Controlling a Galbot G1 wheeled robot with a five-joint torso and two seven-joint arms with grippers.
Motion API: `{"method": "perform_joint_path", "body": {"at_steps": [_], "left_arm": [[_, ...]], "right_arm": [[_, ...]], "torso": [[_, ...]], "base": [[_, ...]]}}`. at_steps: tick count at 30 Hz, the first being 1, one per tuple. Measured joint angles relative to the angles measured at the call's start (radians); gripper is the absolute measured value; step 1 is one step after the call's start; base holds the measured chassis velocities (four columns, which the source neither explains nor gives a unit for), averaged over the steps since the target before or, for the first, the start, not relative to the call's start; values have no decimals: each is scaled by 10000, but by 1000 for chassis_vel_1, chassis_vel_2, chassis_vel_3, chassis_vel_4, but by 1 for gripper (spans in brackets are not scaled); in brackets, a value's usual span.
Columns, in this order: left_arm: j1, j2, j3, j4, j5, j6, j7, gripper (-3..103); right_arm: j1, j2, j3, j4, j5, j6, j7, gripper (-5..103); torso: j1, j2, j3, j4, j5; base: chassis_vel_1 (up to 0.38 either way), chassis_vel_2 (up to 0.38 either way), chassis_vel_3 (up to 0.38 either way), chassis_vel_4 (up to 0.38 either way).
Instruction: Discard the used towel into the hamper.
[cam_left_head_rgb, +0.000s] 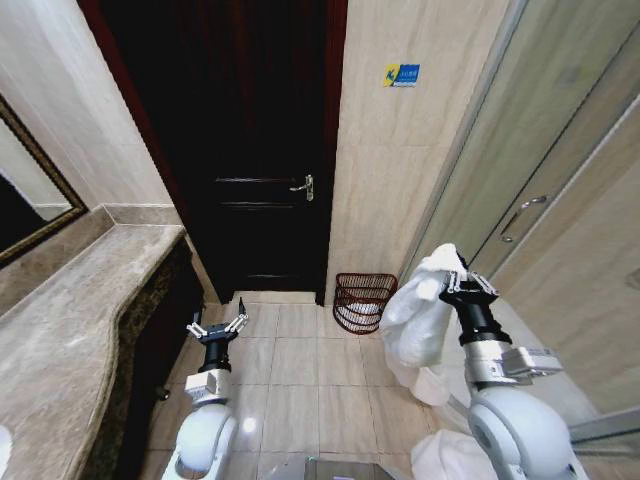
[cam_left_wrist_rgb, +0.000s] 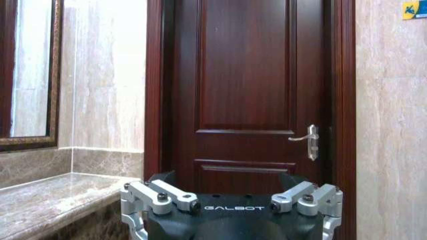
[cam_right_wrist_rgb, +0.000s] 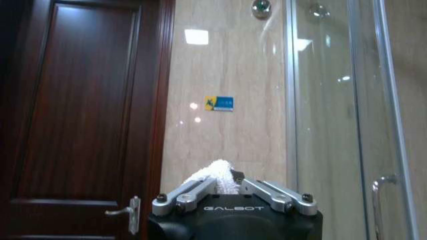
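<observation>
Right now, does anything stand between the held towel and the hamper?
Nothing visible does. The right pincer holds the towel up, and only bare floor tiles lie before the hamper by the wall.

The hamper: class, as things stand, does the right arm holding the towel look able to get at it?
Probably yes. The right end effector holds the towel up beside the hamper, which stands open-topped on bare floor tiles with nothing between them.
</observation>
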Motion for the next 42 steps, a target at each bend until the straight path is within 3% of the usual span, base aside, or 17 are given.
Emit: {"method": "perform_joint_path", "body": {"at_steps": [42], "left_arm": [[515, -25, -111, -332, 508, -208, -331, 100]], "right_arm": [[988, 352, -177, -453, 593, -148, -77, 1]], "torso": [[5, -2, 2, -1, 1]], "base": [[-13, 13, 14, -14]]}}
